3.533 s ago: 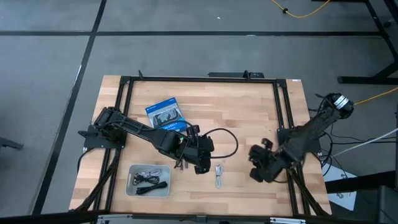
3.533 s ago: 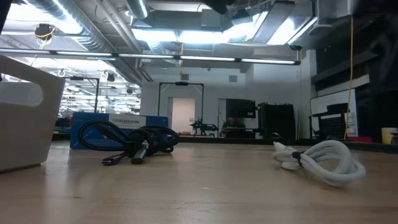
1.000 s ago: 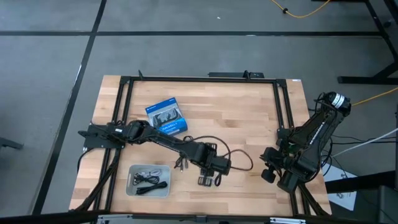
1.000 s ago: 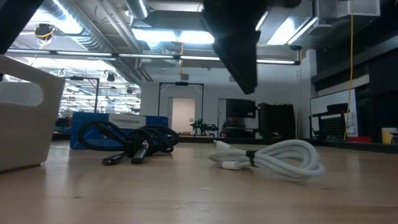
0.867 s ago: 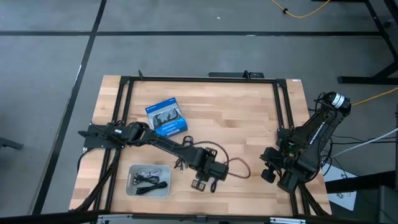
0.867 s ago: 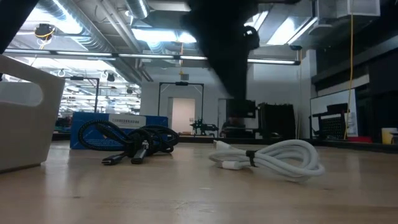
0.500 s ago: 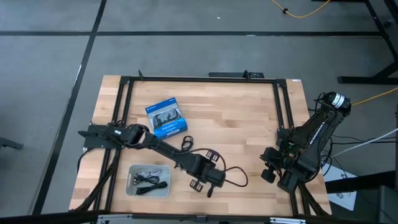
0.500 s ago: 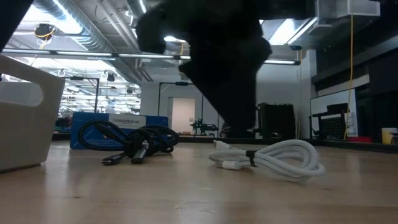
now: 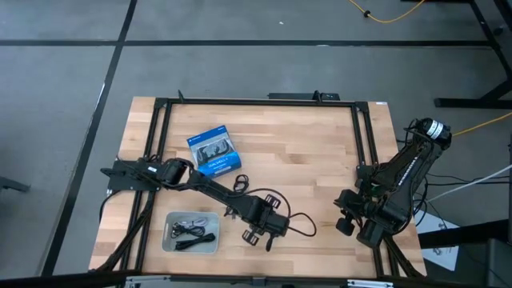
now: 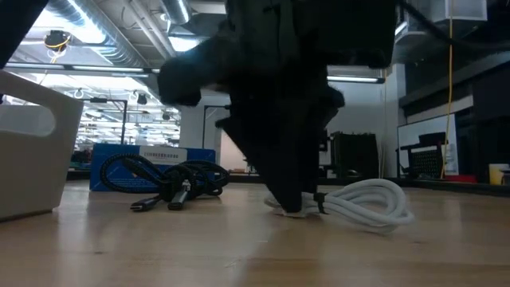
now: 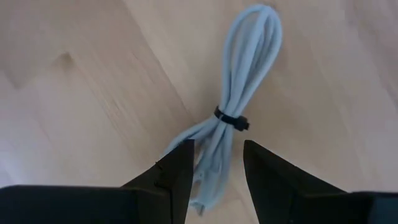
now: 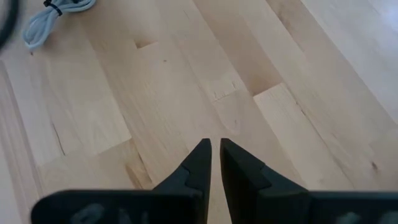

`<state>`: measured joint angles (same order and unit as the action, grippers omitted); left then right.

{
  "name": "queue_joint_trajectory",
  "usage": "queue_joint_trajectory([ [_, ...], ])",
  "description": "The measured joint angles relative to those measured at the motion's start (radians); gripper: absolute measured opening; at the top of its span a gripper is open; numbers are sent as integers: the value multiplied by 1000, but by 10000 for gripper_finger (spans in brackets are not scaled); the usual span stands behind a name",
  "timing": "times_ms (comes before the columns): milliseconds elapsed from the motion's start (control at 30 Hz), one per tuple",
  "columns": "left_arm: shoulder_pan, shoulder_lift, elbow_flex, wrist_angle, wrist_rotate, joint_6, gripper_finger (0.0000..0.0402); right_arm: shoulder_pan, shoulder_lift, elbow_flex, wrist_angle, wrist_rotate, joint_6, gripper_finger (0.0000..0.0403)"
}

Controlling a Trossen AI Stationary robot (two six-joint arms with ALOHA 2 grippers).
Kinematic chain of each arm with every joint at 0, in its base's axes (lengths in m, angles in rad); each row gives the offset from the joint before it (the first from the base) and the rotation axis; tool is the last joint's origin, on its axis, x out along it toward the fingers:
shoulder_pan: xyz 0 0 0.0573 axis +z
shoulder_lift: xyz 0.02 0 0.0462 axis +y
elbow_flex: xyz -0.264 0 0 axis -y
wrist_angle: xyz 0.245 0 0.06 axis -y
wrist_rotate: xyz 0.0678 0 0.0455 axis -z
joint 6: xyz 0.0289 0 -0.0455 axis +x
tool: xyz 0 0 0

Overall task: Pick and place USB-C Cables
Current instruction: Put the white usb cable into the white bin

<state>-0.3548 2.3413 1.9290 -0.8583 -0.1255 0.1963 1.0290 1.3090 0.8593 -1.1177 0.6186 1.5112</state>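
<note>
A white USB-C cable [image 11: 239, 106], bundled with a black tie, lies flat on the wood. My left gripper [image 11: 217, 163] is open, low over it, with its fingers standing either side of the bundle's plug end. In the low view the left gripper [image 10: 291, 199] reaches the table just beside the white cable [image 10: 366, 203]. Whether a finger touches the cable I cannot tell. A black cable bundle [image 10: 171, 179] rests on the table farther back. More black cables [image 9: 190, 232] lie in the white bin. My right gripper [image 12: 216, 152] is shut and hovers by the table's right edge.
The white bin [image 9: 168, 218] sits at the near left, close to the left arm. The blue retail box [image 9: 214, 150] lies toward the far left. The black frame rails run along the table's edges. Bare wood lies between the two arms.
My left gripper has moved toward the table's near edge, and has come down to the table at the white cable's plug end. The white cable has moved left.
</note>
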Motion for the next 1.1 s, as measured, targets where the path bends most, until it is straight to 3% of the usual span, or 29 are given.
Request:
queue_joint_trajectory([
  [100, 10, -2, -35, 36, 26, -17, 133, 0, 0, 0, 0, 0, 0, 41],
  [233, 15, -5, -49, 16, 33, -168, 118, 0, 0, 0, -1, 0, -1, 41],
  [400, 14, -10, 5, -82, 26, -290, 29, 0, 0, 0, -3, 1, -1, 41],
  [467, 12, -10, 71, -140, 24, -292, 16, 0, 0, 0, -3, 12, -2, 41],
  [600, -10, -32, 229, -412, -83, -331, 13, 0, 0, 0, -1, 16, -2, 41],
  [733, -53, -34, 339, -730, -122, -507, 4, 0, 0, 0, -1, 16, -1, 41],
  [933, -154, -111, 309, -712, -39, -690, 2, 0, 0, -6, 2, 18, -4, 41],
  [1100, -244, -203, 197, -709, -39, -907, 1, 0, 1, -41, 23, 19, 2, 41],
])
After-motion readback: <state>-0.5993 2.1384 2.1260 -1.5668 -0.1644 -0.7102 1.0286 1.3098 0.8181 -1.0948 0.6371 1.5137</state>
